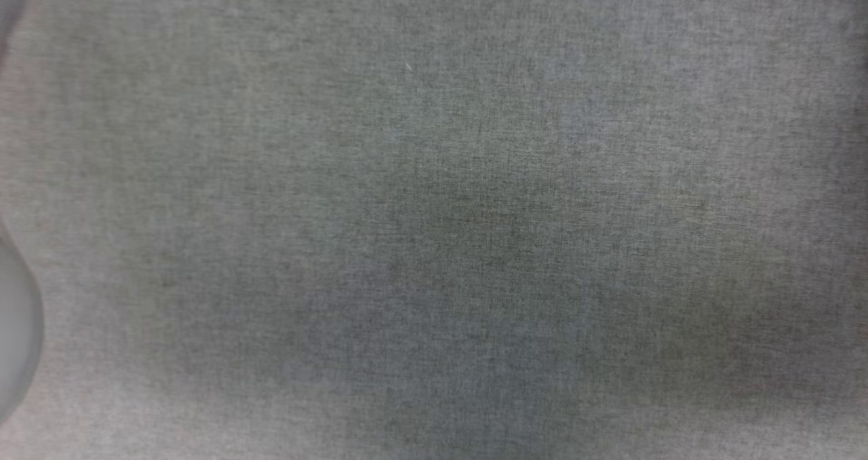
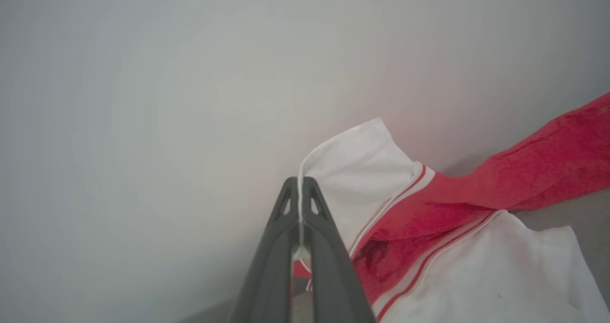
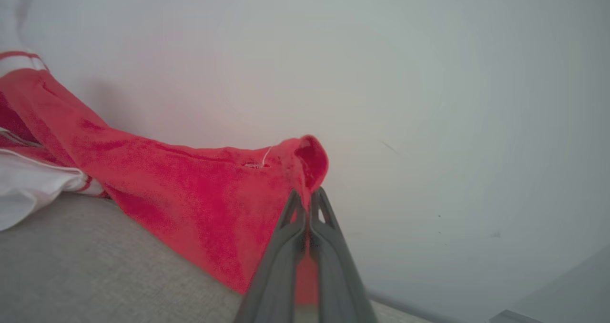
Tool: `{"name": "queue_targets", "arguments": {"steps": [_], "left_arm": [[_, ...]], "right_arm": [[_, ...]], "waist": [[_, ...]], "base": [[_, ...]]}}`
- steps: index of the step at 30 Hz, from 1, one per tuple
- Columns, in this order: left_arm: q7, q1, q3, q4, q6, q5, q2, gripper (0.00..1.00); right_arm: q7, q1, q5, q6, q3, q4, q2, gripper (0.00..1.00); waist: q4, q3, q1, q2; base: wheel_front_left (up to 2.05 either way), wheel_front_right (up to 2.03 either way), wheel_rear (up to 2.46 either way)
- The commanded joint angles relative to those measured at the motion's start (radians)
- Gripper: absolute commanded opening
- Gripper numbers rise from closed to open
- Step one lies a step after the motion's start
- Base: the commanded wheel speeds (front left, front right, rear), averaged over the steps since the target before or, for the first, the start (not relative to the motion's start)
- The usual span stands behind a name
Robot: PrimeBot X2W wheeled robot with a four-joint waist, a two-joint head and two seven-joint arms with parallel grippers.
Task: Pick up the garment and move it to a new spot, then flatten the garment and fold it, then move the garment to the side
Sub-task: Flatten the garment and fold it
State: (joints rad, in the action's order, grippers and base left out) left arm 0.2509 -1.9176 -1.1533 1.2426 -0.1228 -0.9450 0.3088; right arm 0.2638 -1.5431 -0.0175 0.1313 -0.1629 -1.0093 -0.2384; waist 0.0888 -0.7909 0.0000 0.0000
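The garment is a red jersey with white side panels and red-white striped trim. In the left wrist view its white panel [image 2: 362, 180] rises to my left gripper [image 2: 300, 186], which is shut on the panel's thin white edge. In the right wrist view a red stretch of the garment [image 3: 200, 189] runs from the left up to my right gripper [image 3: 305, 199], shut on a bunched red corner. The cloth hangs between both grippers, held up in front of a pale wall. Its lettering and number are hidden.
The head view looks close onto a grey woven fabric surface [image 1: 475, 216], with a blurred pale rounded shape [image 1: 17, 324] at the left edge. The same grey surface [image 3: 95, 266] lies under the garment in the right wrist view. A pale wall [image 2: 143, 99] stands behind.
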Motion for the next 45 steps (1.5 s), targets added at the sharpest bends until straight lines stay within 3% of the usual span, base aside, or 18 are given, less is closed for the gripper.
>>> {"name": "queue_targets", "arguments": {"steps": [1, 6, 9, 17, 21, 26, 35, 41, 45], "left_arm": [[-0.007, 0.043, -0.006, -0.009, -0.004, -0.012, 0.006, 0.00], [-0.035, 0.167, -0.040, -0.141, -0.008, -0.056, 0.043, 0.00], [-0.078, 0.271, -0.067, -0.264, -0.008, -0.104, 0.101, 0.00], [-0.160, 0.556, -0.105, -0.551, -0.007, -0.191, 0.280, 0.00], [-0.188, 0.705, -0.113, -0.691, 0.033, -0.227, 0.358, 0.00], [-0.216, 0.887, -0.119, -0.912, 0.140, -0.277, 0.474, 0.00], [-0.226, 1.202, -0.122, -1.326, 0.419, -0.403, 0.688, 0.00], [-0.159, 1.368, -0.118, -1.510, 0.573, -0.510, 0.790, 0.00], [-0.102, 1.436, -0.106, -1.587, 0.641, -0.554, 0.827, 0.00]], "right_arm": [[0.000, 0.028, -0.015, -0.001, -0.025, -0.003, -0.012, 0.00], [0.000, 0.123, -0.121, -0.001, -0.121, 0.026, -0.060, 0.00], [-0.001, 0.209, -0.210, -0.001, -0.197, 0.045, -0.095, 0.00], [-0.053, 0.455, -0.467, -0.001, -0.365, 0.185, -0.268, 0.00], [-0.078, 0.592, -0.575, -0.001, -0.397, 0.267, -0.344, 0.00], [-0.103, 0.752, -0.657, -0.001, -0.419, 0.376, -0.418, 0.00], [-0.144, 1.051, -0.732, -0.001, -0.376, 0.560, -0.493, 0.00], [-0.221, 1.266, -0.755, -0.001, -0.316, 0.699, -0.501, 0.00], [-0.301, 1.416, -0.767, -0.001, -0.255, 0.802, -0.500, 0.00]], "waist": [[0.011, 0.043, 0.0000, 0.0000], [0.027, 0.129, 0.0000, 0.0000], [0.043, 0.192, 0.0000, 0.0000], [0.072, 0.337, 0.0000, 0.0000], [0.081, 0.397, 0.0000, 0.0000], [0.081, 0.459, 0.0000, 0.0000], [0.068, 0.549, 0.0000, 0.0000], [0.063, 0.591, 0.0000, 0.0000], [0.061, 0.602, 0.0000, 0.0000]], "base": [[0.00, 0.00, 0.00], [0.00, 0.00, 0.00], [0.00, 0.00, 0.00], [0.00, 0.00, 0.00], [0.00, 0.00, 0.00], [0.00, 0.00, 0.00], [0.00, 0.00, 0.00], [0.00, 0.00, 0.00], [0.00, 0.00, 0.00]]}}
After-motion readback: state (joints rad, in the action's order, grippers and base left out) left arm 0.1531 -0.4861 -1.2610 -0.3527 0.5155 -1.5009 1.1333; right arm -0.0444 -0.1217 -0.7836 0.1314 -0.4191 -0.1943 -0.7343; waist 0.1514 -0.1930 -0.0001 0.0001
